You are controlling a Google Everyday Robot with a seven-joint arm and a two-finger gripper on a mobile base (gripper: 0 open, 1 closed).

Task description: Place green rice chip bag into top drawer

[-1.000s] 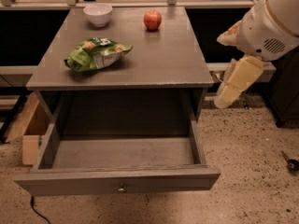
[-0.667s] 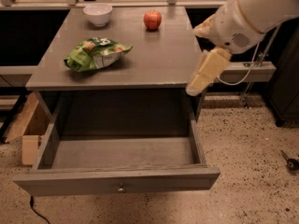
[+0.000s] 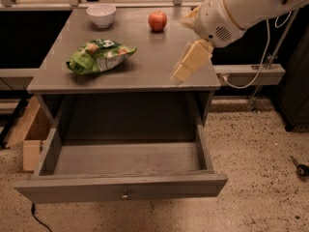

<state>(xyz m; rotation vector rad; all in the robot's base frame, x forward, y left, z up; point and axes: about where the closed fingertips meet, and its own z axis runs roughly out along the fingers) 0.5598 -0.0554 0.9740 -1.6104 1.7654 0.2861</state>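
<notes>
Tabletop [image 3: 145, 69] | chip bag [image 3: 101, 56] left | apple [image 3: 157, 20], bowl [image 3: 101, 14] rear | jaws above right edge

green rice chip bag [image 3: 100, 56]: is showing bright green, with white and tan printed patches
top drawer [image 3: 120, 187]: is showing plain grey wood all over
knob [image 3: 125, 195]: is glinting a dull metal colour
table [image 3: 145, 76]: is showing the same flat grey
bowl [image 3: 101, 14]: is showing white
apple [image 3: 157, 20]: is showing red
gripper [image 3: 183, 70]: is hanging over the table's right front part, showing pale cream-yellow
arm [image 3: 241, 6]: is showing a white casing
floor [image 3: 256, 149]: is showing beige, speckled with dark flecks
</notes>
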